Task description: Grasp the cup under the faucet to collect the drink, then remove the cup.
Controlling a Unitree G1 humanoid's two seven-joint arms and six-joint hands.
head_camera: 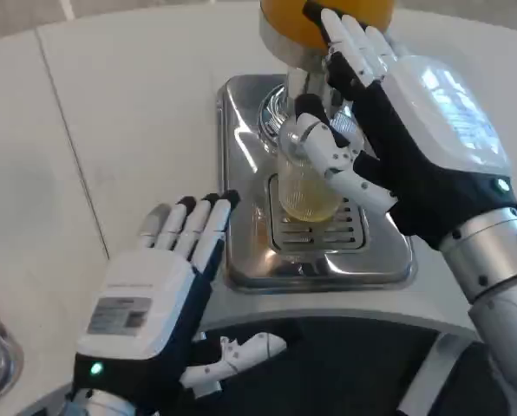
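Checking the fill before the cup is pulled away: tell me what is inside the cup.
The clear cup holds yellowish drink in its lower part, above the slotted drip tray. The right robot hand is above it, and its fingers cover the upper part, so the rim is hidden.

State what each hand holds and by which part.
The right hand holds nothing; it is above the cup on the drip tray. The left hand holds nothing.

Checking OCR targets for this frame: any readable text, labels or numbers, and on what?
None can be read.
Sticker on the back of the left hand: dark printed lines, too small and blurred to read.
Right hand, cup and dispenser base: no visible text.
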